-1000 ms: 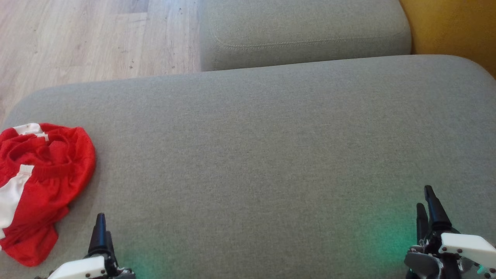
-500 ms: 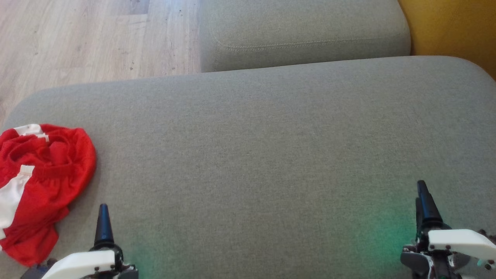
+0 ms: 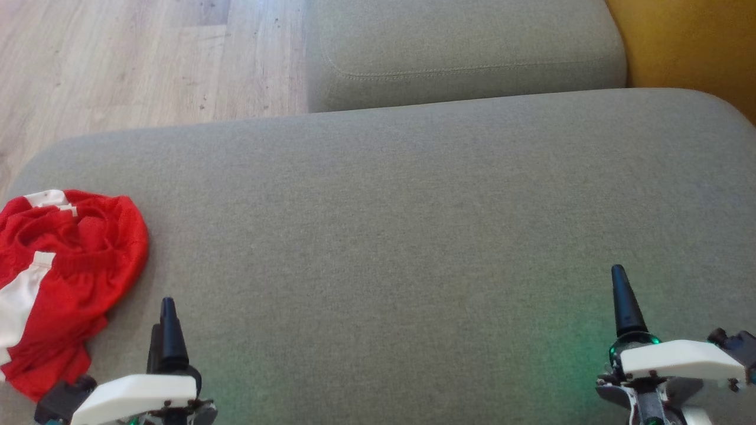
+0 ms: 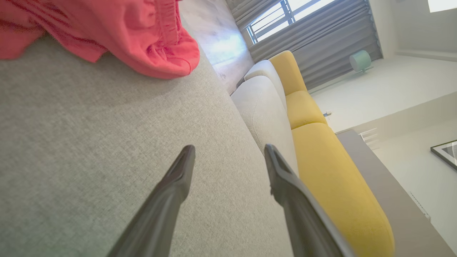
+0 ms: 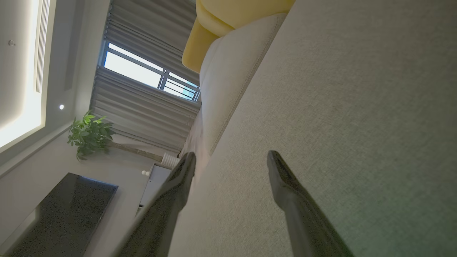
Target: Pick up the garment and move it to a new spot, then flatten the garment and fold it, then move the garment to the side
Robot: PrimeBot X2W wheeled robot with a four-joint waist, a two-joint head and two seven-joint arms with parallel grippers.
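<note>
Two sets stand spread and empty: my left fingers (image 4: 175, 185) and right fingers (image 5: 285, 192), low over the grey cushion (image 3: 378, 236). Just outside the left pair lies the crumpled red garment (image 3: 71, 265), likely light, limp and slippery; I'd pinch its gathered waistband.

The garment (image 3: 65, 277) is laid on the large cushion (image 3: 384, 236) at its 9 o'clock edge, possibly overhanging it where the frame cuts it off. A smaller cushion (image 3: 466, 53) is set behind at 12 o'clock, with the floor (image 3: 118, 59) at 11. The left gripper (image 3: 164, 313) is placed at 7 o'clock, near the garment, and the right gripper (image 3: 619, 277) at 5, well apart.
</note>
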